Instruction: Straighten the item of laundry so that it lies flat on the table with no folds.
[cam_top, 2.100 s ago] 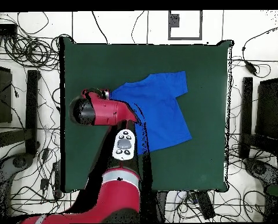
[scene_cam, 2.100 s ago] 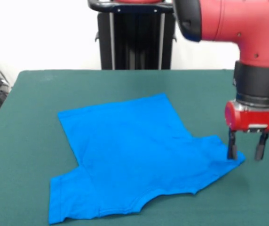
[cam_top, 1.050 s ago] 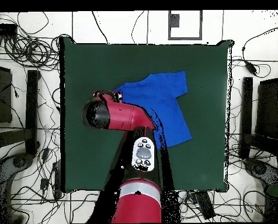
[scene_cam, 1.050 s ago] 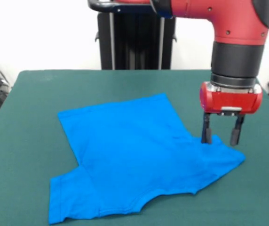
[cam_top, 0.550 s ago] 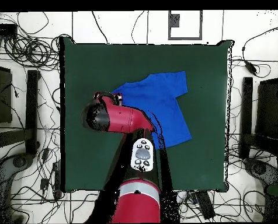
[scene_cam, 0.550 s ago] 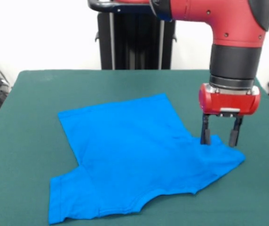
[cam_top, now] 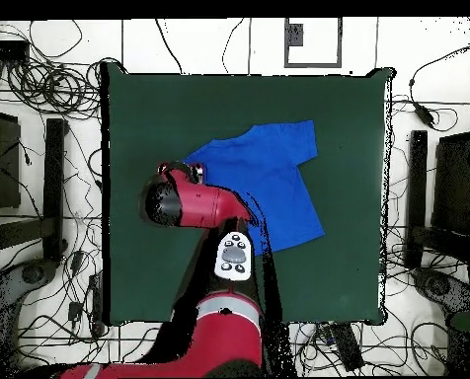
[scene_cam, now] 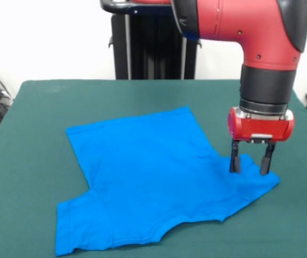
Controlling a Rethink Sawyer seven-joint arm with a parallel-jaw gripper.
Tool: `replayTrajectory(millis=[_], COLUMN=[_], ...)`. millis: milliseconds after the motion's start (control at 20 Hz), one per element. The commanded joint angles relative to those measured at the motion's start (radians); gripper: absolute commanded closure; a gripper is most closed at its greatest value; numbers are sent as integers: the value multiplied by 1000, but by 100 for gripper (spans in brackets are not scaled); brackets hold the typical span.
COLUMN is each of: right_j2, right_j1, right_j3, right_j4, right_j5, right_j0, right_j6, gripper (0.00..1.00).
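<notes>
Bright blue and spread nearly flat, the T-shirt (scene_cam: 153, 183) lies on the green table (scene_cam: 35, 134), toward the front view's lower middle, with slight wrinkles near one sleeve. Over that right-hand sleeve stands the gripper (scene_cam: 249, 165), jaws apart, both fingertips (scene_cam: 234, 166) a little above the cloth. The red arm (cam_top: 195, 202) hides it from overhead.
</notes>
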Motion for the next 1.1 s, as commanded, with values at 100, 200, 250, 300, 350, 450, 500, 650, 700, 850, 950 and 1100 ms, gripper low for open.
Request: replayTrajectory(millis=[100,200,250,300,350,450,500,650,700,850,950,1100], right_j2=[64,60,61,60,56,49,42,29,25,13,11,14], right_j1=[105,110,112,113,119,131,139,154,158,166,173,168], right_j3=[58,57,56,55,50,41,34,21,19,10,9,15], right_j4=[-29,-27,-25,-23,-20,-10,-4,12,19,38,44,47], right_j5=[-56,-65,-65,-67,-72,-74,-75,-77,-72,-60,-71,-71], right_j0=[42,48,49,50,56,67,75,95,102,119,123,125], right_j6=[174,177,178,180,182,188,192,203,207,216,221,223], gripper=[0,0,0,0,0,0,0,0,0,0,0,0])
